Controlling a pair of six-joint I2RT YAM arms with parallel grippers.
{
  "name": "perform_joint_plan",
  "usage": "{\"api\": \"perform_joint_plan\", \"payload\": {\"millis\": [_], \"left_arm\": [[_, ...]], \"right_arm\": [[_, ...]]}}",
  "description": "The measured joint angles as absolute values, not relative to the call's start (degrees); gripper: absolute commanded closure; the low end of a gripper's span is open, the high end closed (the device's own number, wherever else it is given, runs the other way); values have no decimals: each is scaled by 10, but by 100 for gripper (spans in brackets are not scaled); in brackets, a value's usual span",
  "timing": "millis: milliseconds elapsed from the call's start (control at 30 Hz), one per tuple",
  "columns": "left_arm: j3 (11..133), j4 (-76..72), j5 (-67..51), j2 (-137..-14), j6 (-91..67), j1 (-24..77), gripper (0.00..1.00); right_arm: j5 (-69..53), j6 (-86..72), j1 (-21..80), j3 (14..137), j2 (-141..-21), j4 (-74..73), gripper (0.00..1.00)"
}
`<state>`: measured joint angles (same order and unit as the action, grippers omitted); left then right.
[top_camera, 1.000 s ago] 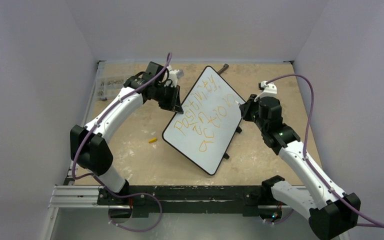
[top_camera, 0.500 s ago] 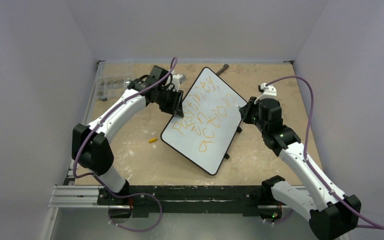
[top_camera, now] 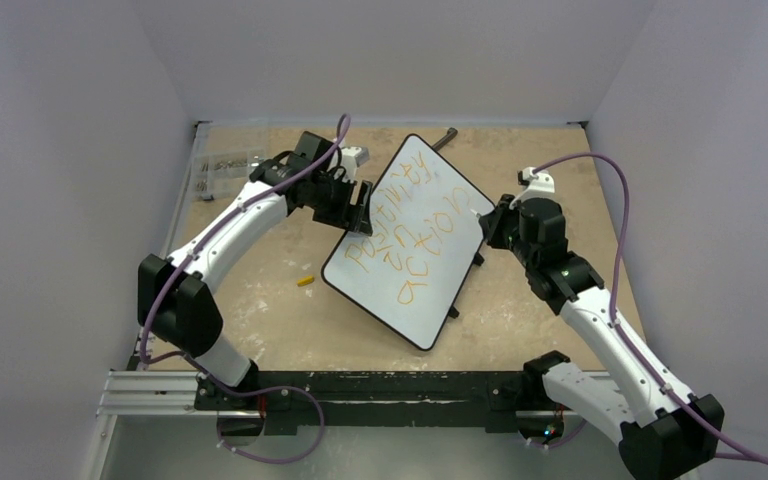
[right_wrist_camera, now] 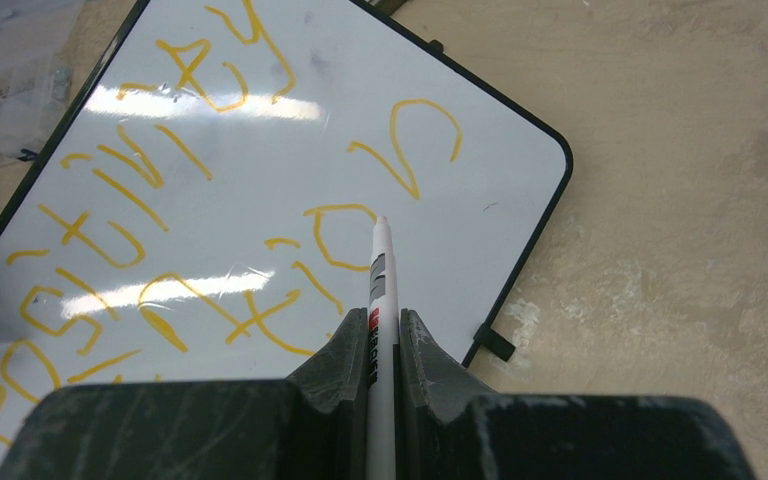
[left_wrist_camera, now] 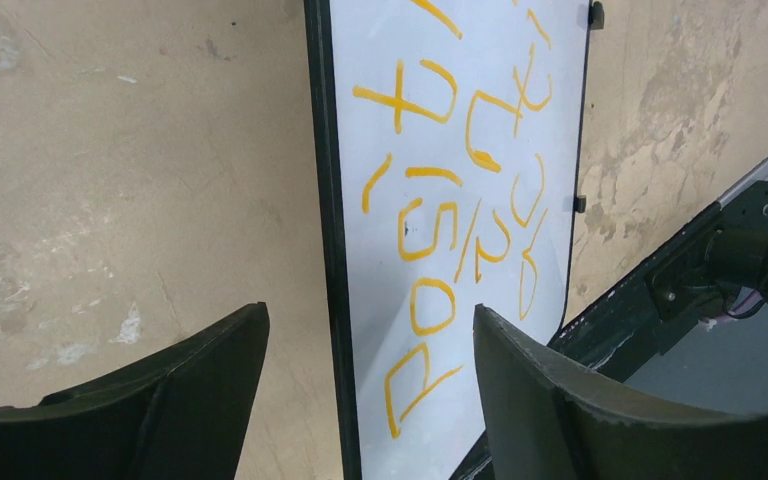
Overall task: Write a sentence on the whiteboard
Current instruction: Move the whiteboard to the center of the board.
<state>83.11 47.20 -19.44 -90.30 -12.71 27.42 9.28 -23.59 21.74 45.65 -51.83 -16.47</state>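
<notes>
The whiteboard point(top_camera: 430, 290) lies tilted in the middle of the table, with its black frame and small feet showing. The sentence point(top_camera: 410, 230) runs across it in three lines of orange-yellow lettering. My left gripper point(top_camera: 361, 206) is open at the board's left edge. In the left wrist view that gripper point(left_wrist_camera: 370, 312) has one finger on each side of the frame edge, and neither touches the whiteboard point(left_wrist_camera: 490, 50). My right gripper point(top_camera: 491, 222) is at the board's right edge. Seen from the right wrist, this gripper point(right_wrist_camera: 382, 325) is shut on a white marker point(right_wrist_camera: 380, 270) above the lettering point(right_wrist_camera: 160, 230).
A small yellow cap point(top_camera: 305, 281) lies on the table left of the board. A clear box of small parts point(top_camera: 222, 165) sits at the back left. A dark object point(top_camera: 447, 135) lies behind the board's far corner. The metal rail point(top_camera: 360, 390) runs along the near edge.
My left gripper has opened and let go of the board's left edge. The board has shifted slightly to the left. The right gripper still holds the marker in about the same place.
</notes>
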Motion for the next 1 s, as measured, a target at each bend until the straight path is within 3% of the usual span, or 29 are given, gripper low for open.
{"api": "perform_joint_plan", "payload": {"millis": [200, 400, 567, 1000], "left_arm": [[812, 481, -142, -814, -131, 274, 27], [711, 474, -73, -702, -167, 273, 32], [665, 463, -70, -700, -200, 269, 42], [684, 367, -149, -794, -250, 267, 77]], "right_arm": [[83, -236, 217, 461, -510, -173, 100], [61, -235, 217, 467, -502, -175, 100], [40, -236, 217, 469, -502, -175, 100], [28, -236, 217, 469, -459, -199, 100]]}}
